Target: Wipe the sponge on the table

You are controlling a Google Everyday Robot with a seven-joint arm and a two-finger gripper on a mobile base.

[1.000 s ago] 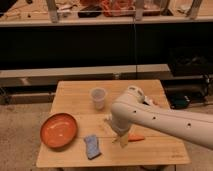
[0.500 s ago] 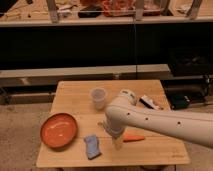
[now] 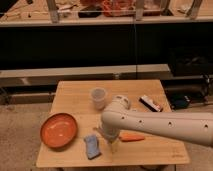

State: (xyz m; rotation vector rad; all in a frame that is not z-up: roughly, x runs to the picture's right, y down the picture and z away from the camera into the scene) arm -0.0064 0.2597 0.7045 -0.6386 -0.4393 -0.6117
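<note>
The blue sponge (image 3: pixel 91 146) lies flat near the front edge of the light wooden table (image 3: pixel 145 90), just right of the orange bowl. My white arm reaches in from the right across the table's front half. Its gripper (image 3: pixel 107 139) hangs pointing down just right of the sponge and a little above it, open, with nothing between its fingers. It is not touching the sponge.
An orange bowl (image 3: pixel 59 131) sits at the front left. A clear plastic cup (image 3: pixel 98 97) stands mid-table behind the gripper. A carrot (image 3: pixel 133 136) lies right of the gripper, under the arm. A black block (image 3: pixel 150 103) lies at the right; a dark shelf rack (image 3: pixel 105 45) stands behind.
The arm has swung left, bringing the gripper from over the carrot to beside the sponge. The carrot now shows fully. The sponge has not moved.
</note>
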